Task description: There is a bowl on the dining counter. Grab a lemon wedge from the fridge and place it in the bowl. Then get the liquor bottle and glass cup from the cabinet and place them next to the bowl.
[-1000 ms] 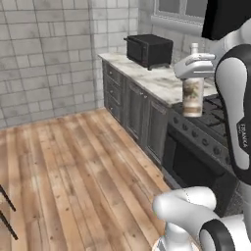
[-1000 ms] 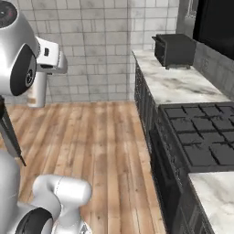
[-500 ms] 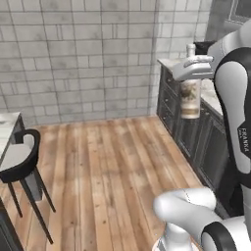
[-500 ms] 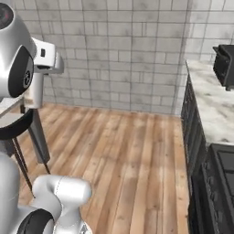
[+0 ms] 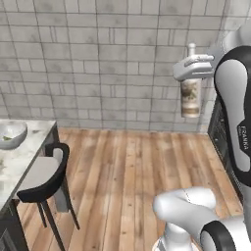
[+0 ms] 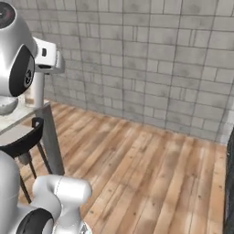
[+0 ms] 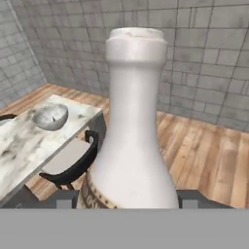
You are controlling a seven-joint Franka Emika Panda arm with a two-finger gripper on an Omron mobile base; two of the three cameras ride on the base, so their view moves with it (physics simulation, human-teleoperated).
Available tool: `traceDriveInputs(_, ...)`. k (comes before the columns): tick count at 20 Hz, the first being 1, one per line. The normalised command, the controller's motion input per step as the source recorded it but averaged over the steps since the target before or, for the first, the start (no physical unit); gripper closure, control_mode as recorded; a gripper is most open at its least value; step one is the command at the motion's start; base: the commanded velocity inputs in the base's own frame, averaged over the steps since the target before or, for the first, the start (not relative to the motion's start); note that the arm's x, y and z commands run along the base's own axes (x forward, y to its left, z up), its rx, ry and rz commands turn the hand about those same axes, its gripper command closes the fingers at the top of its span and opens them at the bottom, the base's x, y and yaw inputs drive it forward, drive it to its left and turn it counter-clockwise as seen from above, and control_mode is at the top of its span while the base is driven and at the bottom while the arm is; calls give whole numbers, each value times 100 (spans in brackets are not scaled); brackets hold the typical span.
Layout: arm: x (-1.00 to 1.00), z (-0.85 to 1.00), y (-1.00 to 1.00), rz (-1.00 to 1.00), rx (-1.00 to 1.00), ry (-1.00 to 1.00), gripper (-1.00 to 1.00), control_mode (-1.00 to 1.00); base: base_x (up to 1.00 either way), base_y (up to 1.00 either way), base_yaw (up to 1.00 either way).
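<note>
You have the gripper [image 5: 192, 68] closed on the bottle [image 5: 190, 97], carried high near the arm's upper links: a white, smooth, bell-shaped body narrowing to a straight neck, with a patterned label band around its lower part. Its long axis stands upright, neck up. Next out is a stool [image 5: 45, 175], black curved back, pale seat, tucked against the counter [image 7: 29, 146], which is marbled white. On that counter sits the bowl [image 5: 10, 134], round, grey-white; something small and green lies inside. Beyond are wood-plank floor and grey tile wall.
</note>
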Motion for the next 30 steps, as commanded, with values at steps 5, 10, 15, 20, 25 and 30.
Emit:
traceDriveInputs(5,0,0,0,0,0,0,100,100,100,2,67)
traceDriveInputs(10,0,0,0,0,0,0,100,100,100,0,75)
traceDriveInputs(15,0,0,0,0,0,0,100,100,86,0,82)
traceDriveInputs(20,0,0,0,0,0,0,100,100,84,0,85)
traceDriveInputs(25,0,0,0,0,0,0,100,100,98,-13,65)
traceDriveInputs(30,0,0,0,0,0,0,100,100,97,-32,31)
